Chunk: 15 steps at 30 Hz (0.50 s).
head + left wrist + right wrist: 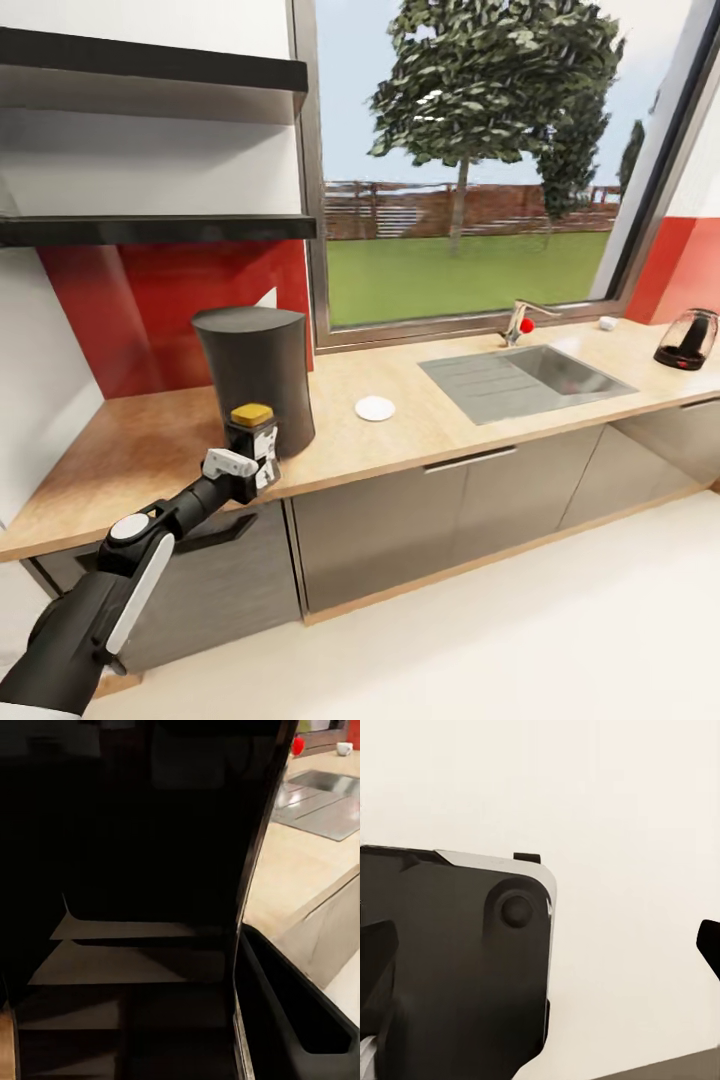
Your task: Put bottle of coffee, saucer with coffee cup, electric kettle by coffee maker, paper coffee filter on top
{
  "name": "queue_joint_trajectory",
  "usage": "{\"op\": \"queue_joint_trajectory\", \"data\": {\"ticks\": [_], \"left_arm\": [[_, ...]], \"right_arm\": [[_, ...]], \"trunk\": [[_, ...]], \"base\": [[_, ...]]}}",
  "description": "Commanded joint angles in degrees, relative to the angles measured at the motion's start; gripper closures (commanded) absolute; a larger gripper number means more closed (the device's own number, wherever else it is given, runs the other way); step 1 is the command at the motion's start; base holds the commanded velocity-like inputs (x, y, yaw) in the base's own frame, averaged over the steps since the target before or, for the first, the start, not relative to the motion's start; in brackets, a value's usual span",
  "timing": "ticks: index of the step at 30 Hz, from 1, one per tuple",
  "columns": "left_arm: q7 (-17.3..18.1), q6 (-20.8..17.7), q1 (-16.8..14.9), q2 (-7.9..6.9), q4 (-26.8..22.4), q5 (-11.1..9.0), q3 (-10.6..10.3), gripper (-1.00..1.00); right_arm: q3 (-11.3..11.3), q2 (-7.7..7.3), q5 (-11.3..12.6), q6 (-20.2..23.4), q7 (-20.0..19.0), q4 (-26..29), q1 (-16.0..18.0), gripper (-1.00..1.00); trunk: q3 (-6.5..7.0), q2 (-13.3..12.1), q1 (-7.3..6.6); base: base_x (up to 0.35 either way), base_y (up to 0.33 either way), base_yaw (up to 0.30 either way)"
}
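From the head view your left end effector [243, 466] is closed on the small dark brown jar with the amber cap [252, 428], upright just in front of the tall dark grey coffee maker [256, 372] at the light wood worktop [420, 425] edge; the left wrist view is mostly dark, and the right wrist view doesn't tell you how open that one is.

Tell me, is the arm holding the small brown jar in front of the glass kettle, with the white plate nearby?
Not quite. In the head view the left gripper holds the jar in front of the coffee maker; the plate is nearby.
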<state>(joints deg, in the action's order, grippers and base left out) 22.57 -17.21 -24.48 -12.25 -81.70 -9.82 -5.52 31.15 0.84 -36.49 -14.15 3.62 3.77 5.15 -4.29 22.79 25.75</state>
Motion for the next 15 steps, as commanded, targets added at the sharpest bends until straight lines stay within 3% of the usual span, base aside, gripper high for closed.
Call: {"op": "queue_joint_trajectory", "data": {"ticks": [1, 5, 10, 11, 12, 15], "left_arm": [[0.18, -0.53, -0.04, -0.18, -0.04, -0.73, 0.20, 1.00], [0.19, -0.67, 0.04, -1.47, -0.04, -0.73, 1.07, 1.00], [-0.50, -0.80, 0.05, -1.72, 0.08, -0.59, 1.82, 1.00], [-2.71, -0.81, -0.02, -1.43, 0.25, -0.56, 6.36, 1.00], [-4.54, -0.81, -0.04, -1.34, 0.34, -0.56, 7.52, 1.00], [-10.41, -0.76, -0.11, -1.22, 0.32, -0.61, 8.14, 1.00]], "right_arm": [[0.41, 0.02, -0.60, -0.14, 0.25, -0.03, 0.03, -1.00], [0.41, 0.04, -0.60, -0.15, 0.25, -0.07, 0.03, -1.00], [0.41, 0.04, -0.60, -0.10, 0.27, -0.08, 0.03, -1.00], [0.41, 0.04, -0.60, -0.10, 0.27, -0.08, 0.03, -1.00], [0.41, 0.04, -0.60, -0.13, 0.26, -0.08, 0.03, -1.00], [0.41, 0.02, -0.60, -0.16, 0.25, -0.08, 0.02, -1.00]], "trunk": [[-0.13, 0.13, 0.04], [-0.13, 0.13, 0.04], [-0.13, 0.13, 0.04], [-0.13, 0.13, 0.04], [-0.13, 0.13, 0.04], [-0.13, 0.13, 0.04]], "base": [[0.000, 0.000, 0.268], [0.000, 0.000, 0.275], [0.000, 0.000, 0.279], [0.000, 0.000, 0.279], [0.000, 0.000, 0.279], [0.000, 0.000, 0.279]]}}
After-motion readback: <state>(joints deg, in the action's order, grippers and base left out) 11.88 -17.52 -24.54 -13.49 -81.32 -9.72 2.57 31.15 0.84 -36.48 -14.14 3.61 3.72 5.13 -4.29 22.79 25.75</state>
